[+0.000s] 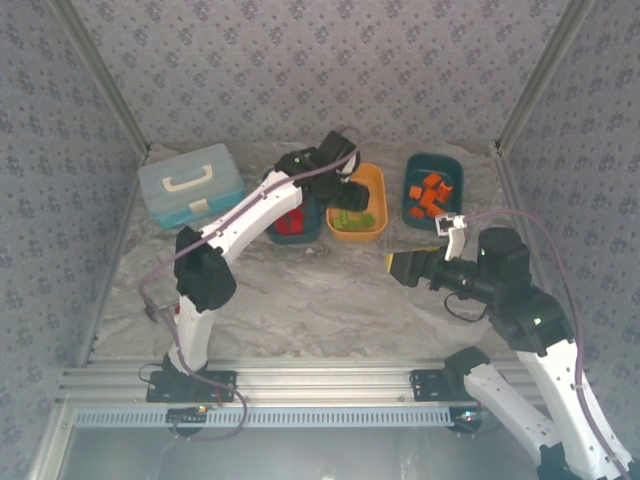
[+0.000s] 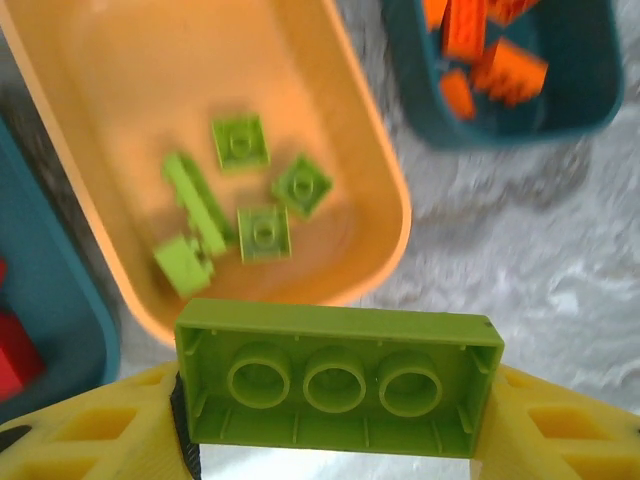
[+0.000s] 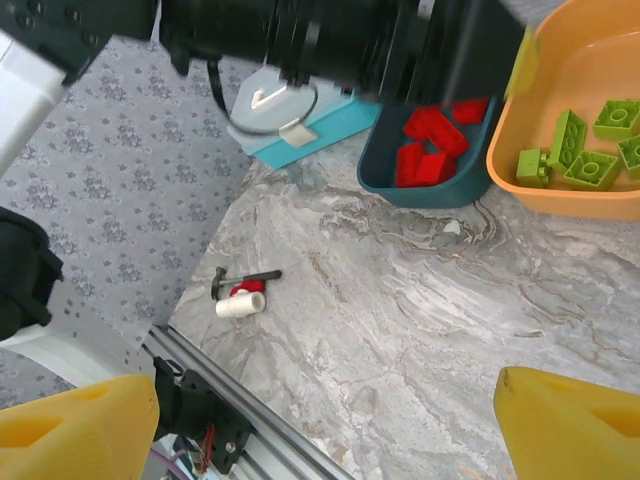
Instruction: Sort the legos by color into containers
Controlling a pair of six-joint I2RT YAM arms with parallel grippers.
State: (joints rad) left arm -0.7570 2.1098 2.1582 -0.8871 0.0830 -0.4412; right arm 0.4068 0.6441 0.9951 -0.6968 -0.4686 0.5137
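A: Left gripper (image 2: 340, 445)?
B: Clamped on an oblong green brick (image 2: 340, 375) at bottom centre, underside to the camera, just below the orange tub (image 2: 396, 215) holding smaller green bricks (image 2: 264, 232).
A: And the right gripper (image 3: 330, 430)?
B: Fingers (image 3: 570, 420) spread wide over the marble table (image 3: 400, 300). Red bricks (image 3: 430, 145) sit in a teal tub (image 3: 425, 190), upper centre.
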